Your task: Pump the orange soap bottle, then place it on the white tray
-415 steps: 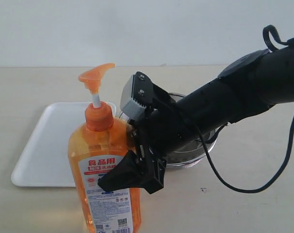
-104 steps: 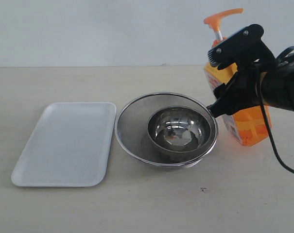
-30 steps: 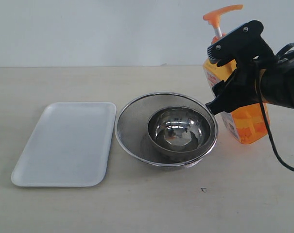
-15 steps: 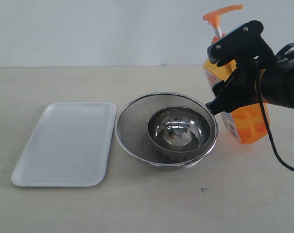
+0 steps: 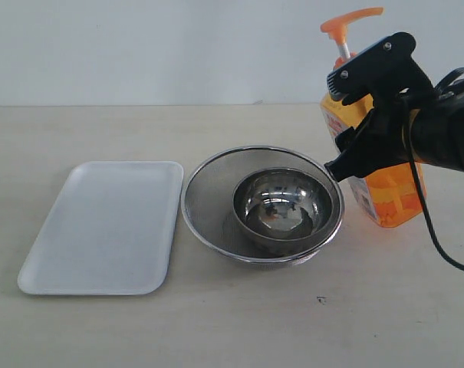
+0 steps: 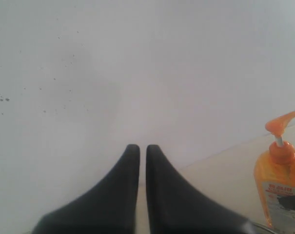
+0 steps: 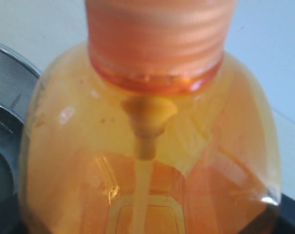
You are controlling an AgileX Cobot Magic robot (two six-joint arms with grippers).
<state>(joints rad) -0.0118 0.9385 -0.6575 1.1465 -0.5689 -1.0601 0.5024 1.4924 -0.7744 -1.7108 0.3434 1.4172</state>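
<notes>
The orange soap bottle [image 5: 385, 192] is held above the table at the right, leaning slightly, with its orange pump head [image 5: 353, 19] raised on the white stem. My right gripper [image 5: 335, 126] is shut on the bottle's body, one black finger high near its shoulder and the other lower, across the label. The right wrist view is filled by the bottle [image 7: 147, 146] seen through its translucent shoulder. The white tray [image 5: 101, 222] lies flat at the left, with nothing on it. My left gripper [image 6: 143, 147] is shut with nothing in it, facing the wall, the bottle [image 6: 281, 185] off to one side.
A round steel mesh strainer [image 5: 208, 184] with a steel bowl [image 5: 285, 203] inside sits mid-table between the tray and the bottle, its rim [image 7: 6, 73] close beside the bottle. A black cable [image 5: 439, 253] hangs from the right arm.
My left gripper is moving; nothing else has visibly moved in the last second. Much earlier the bottle stood in front of the tray in the right gripper; it is now held up off the table at the right, beyond the strainer.
</notes>
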